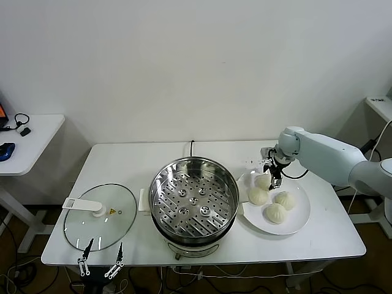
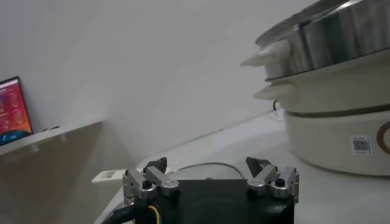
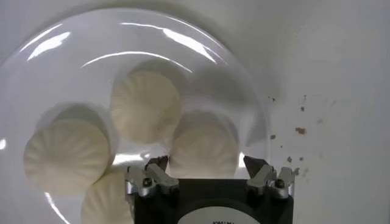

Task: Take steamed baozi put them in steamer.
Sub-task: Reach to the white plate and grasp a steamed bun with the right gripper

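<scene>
— Sitting where, the steamed baozi (image 1: 272, 198)?
— All four on the white plate (image 1: 300, 222), right of the steamer (image 1: 194, 199) on the desk (image 1: 116, 160).
— Tools?
— Right tool (image 3: 205, 162) straddles one bun, spread, not gripping. Left tool (image 1: 100, 257) idles spread, beside the glass lid (image 1: 101, 215).

Bright even overhead light; glare streaks on plate (image 3: 36, 49); soft shadows; left wrist view blurred.

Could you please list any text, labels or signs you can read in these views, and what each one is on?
No words can be read in any view.
Yellow triangular warning sign on the glass lid: its symbol is too small to read.
White square code label on the steamer base: pattern unreadable.
Curved lettering on the right gripper housing: cut off, unreadable.
</scene>
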You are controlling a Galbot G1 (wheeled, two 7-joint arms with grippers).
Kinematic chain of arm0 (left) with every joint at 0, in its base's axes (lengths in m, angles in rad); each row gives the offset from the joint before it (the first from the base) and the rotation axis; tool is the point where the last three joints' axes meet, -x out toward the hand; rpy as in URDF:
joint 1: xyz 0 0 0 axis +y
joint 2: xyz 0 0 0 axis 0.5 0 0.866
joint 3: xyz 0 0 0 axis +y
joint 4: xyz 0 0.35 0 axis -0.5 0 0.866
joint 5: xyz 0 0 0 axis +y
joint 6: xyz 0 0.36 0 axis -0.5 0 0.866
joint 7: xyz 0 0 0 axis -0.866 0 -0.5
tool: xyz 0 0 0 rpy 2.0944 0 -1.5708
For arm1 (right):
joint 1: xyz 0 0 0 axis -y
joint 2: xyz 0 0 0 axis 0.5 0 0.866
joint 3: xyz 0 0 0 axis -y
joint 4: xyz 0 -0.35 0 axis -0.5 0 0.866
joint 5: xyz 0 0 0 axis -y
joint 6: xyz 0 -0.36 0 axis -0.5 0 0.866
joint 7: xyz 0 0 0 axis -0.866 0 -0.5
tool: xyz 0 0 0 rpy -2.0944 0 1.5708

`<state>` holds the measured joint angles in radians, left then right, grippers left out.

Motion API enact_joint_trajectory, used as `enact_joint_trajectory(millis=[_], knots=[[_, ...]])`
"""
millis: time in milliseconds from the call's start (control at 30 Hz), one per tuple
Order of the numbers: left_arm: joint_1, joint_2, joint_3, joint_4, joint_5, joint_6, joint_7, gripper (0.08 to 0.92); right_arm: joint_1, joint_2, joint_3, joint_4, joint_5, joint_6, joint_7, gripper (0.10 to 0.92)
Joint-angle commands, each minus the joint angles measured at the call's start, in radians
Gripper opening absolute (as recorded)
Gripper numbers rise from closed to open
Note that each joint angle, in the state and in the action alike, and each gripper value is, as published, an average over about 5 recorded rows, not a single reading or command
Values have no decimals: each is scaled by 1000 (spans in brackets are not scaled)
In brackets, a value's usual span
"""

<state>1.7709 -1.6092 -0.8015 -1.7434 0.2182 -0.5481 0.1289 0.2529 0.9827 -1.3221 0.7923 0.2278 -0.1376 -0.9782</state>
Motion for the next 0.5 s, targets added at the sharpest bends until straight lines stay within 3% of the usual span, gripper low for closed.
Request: enact_joint_trajectory(millis=[33, 167, 500], knots=[[0, -49, 1, 2, 2, 1, -1, 823, -2, 1, 1, 1, -9, -1, 3, 753], [0, -49, 3, 2, 4, 1, -2, 823, 3, -6, 0, 14, -11, -2, 4, 679], [5, -49, 4, -4, 7, -2, -3, 823, 133, -69, -96, 155, 28, 3, -1, 670]])
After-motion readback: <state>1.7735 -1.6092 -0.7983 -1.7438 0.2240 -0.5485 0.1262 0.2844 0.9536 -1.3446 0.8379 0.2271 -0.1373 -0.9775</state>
